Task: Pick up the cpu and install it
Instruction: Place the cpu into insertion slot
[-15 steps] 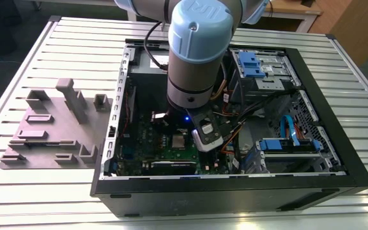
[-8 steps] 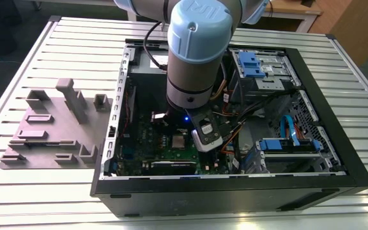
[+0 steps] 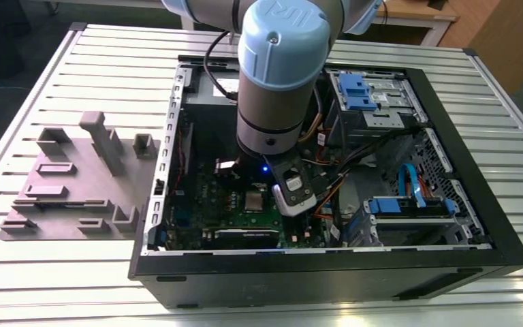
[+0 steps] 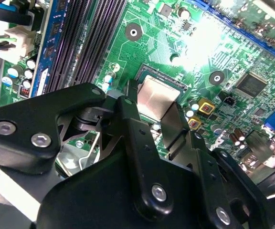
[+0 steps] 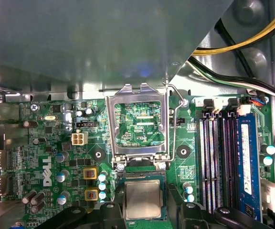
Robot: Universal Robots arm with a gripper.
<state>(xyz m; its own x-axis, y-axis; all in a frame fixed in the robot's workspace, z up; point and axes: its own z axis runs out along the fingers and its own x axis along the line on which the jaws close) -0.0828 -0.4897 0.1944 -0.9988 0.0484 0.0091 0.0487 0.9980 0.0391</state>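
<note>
The cpu (image 5: 143, 200), a small square chip with a silvery top, lies flat in the motherboard socket (image 5: 142, 179). It also shows in the second wrist view, cpu (image 4: 157, 97), and in the exterior view, cpu (image 3: 255, 199). My gripper (image 5: 143, 206) reaches down into the open computer case, and its black fingers (image 4: 130, 95) stand open on two opposite sides of the chip. The gripper (image 4: 152, 107) is part open around the cpu. The metal socket frame (image 5: 137, 121) is flipped up and open beside the chip.
Long black memory slots (image 5: 218, 157) and a blue one run beside the socket. Yellow and black cables (image 5: 237, 45) cross above the board. The case walls (image 3: 157, 204) enclose the arm. A grey fixture plate (image 3: 80, 180) with upright holders sits at the exterior view's left.
</note>
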